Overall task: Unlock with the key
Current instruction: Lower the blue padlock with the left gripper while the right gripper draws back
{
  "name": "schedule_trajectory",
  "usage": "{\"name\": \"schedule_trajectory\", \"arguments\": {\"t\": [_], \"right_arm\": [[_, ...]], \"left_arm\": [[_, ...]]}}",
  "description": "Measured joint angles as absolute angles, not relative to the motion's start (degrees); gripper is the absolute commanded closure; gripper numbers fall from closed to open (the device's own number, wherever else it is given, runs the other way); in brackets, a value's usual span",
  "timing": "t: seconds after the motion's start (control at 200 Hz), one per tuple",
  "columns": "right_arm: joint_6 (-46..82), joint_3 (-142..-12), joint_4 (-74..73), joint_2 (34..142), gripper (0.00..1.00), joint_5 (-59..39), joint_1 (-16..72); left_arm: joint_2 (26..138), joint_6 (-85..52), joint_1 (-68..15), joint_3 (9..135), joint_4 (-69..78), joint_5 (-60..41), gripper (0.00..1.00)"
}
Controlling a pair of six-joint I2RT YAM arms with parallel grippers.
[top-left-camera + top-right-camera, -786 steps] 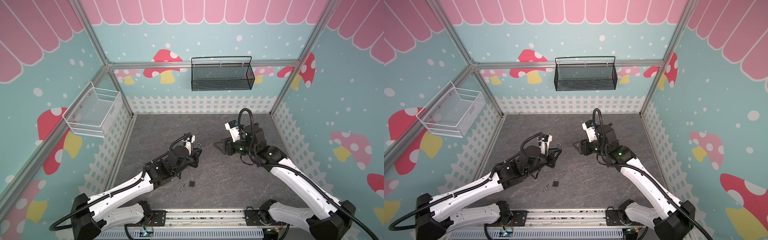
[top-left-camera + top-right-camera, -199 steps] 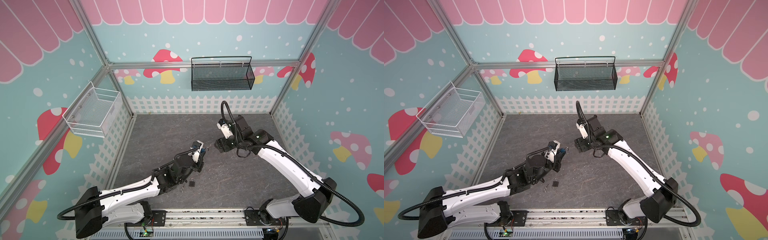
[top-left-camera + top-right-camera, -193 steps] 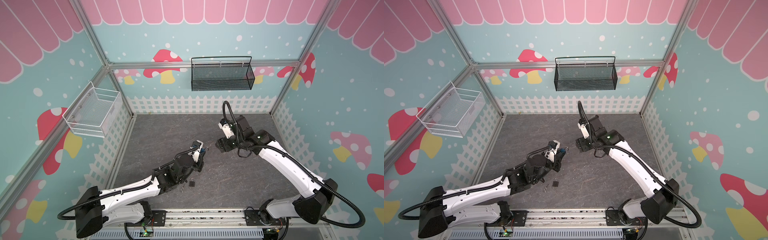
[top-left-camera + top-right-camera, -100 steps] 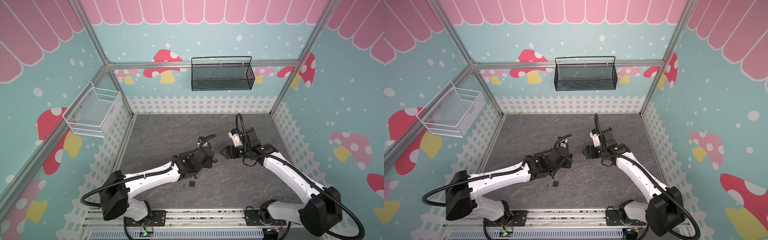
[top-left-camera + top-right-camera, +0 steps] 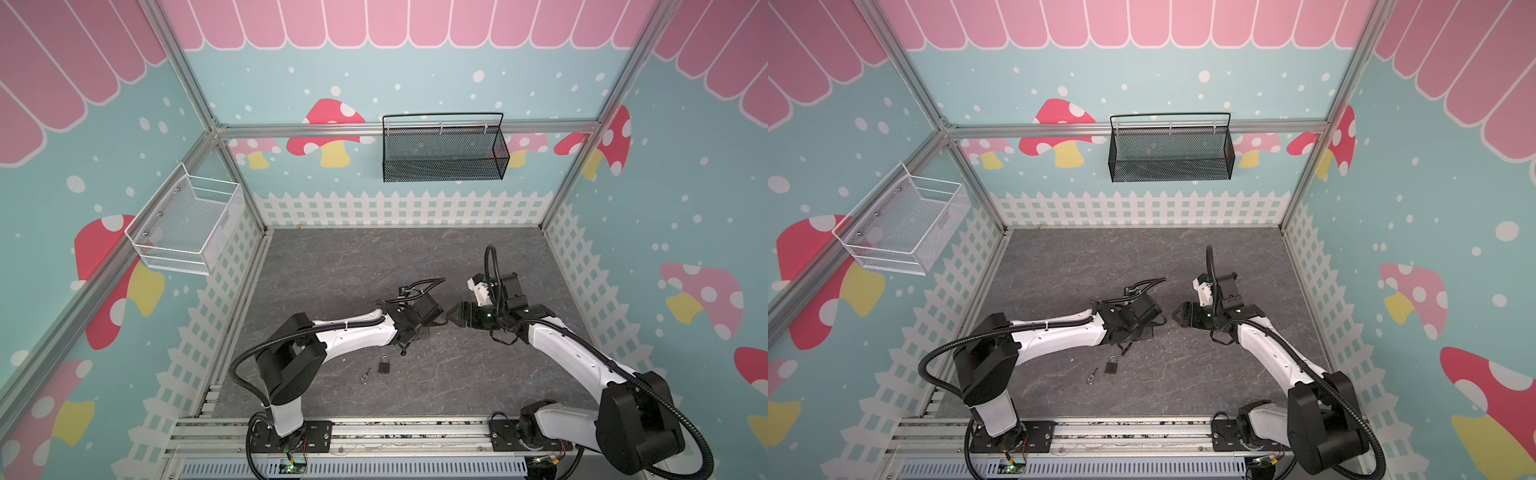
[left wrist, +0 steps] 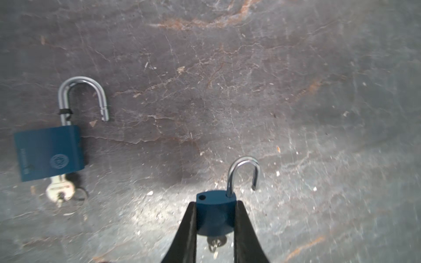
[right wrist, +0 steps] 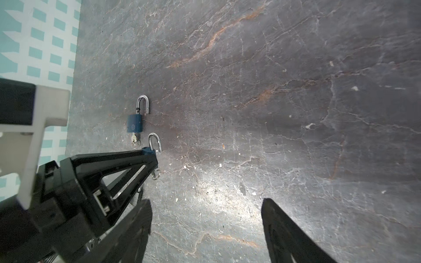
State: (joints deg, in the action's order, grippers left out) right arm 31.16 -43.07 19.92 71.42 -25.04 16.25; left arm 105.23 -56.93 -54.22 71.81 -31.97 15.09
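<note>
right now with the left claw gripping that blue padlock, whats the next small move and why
Probably lower the padlock to the table and open the left claw. Its shackle already hangs open with the key in its base, so that one looks done, like the second padlock lying open nearby. The right claw is open and empty.

both top views look steeply down on the whole dark grey stone tabletop (image 5: 332, 257); the wrist cameras face it closely, sharing a lying blue padlock (image 6: 49, 154).
</note>
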Motion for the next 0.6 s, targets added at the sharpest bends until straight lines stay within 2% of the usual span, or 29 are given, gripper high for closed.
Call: {"name": "schedule_trajectory", "arguments": {"t": [0.6], "right_arm": [[31.11, -42.81, 18.31, 71.75, 0.22, -27.24, 12.88]], "left_arm": [[117.36, -58.65, -49.15, 82.89, -38.06, 14.61, 1.00]]}}
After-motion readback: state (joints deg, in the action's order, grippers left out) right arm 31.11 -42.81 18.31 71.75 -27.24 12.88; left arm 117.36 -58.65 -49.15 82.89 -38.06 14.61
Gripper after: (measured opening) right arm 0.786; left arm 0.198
